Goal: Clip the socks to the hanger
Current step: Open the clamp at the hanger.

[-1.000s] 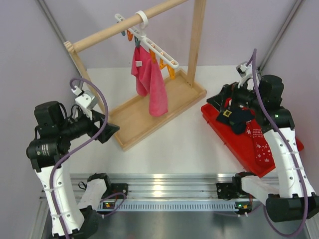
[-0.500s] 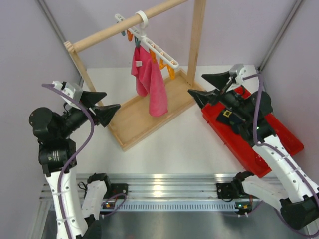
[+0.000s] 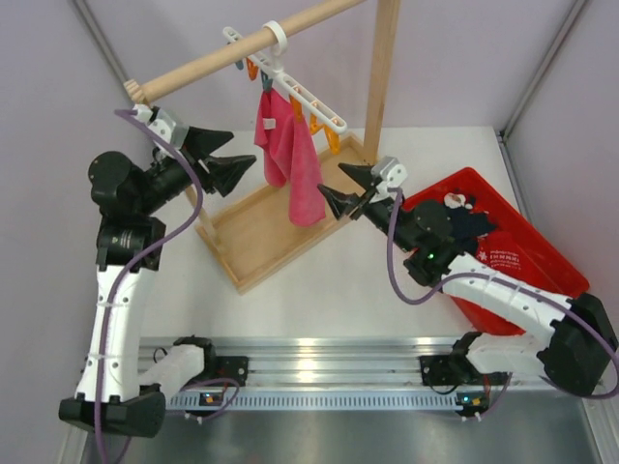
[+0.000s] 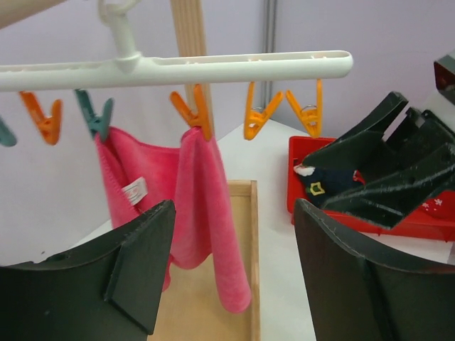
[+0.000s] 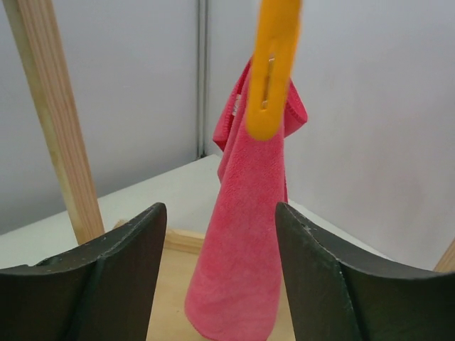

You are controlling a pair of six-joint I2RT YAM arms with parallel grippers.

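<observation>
We see the socks (image 3: 462,224) lying in the red bin (image 3: 559,261), well apart from the hanger (image 3: 308,99) on the wooden rail (image 3: 208,63). Our left gripper (image 3: 242,148) and right gripper (image 3: 332,181) flank its pink cloth (image 3: 295,164), both spread wide, holding nothing

Robot test cell, laboratory type: plain pale walls (image 3: 464,68) with metal corner posts (image 3: 546,65), white table (image 3: 329,290) fronted by an aluminium rail (image 3: 319,353) carrying two cabled robot arms, left arm (image 3: 111,319) and right arm (image 3: 503,295); staged props, a wooden rail frame (image 3: 382,77) and red bin (image 3: 542,261).
</observation>
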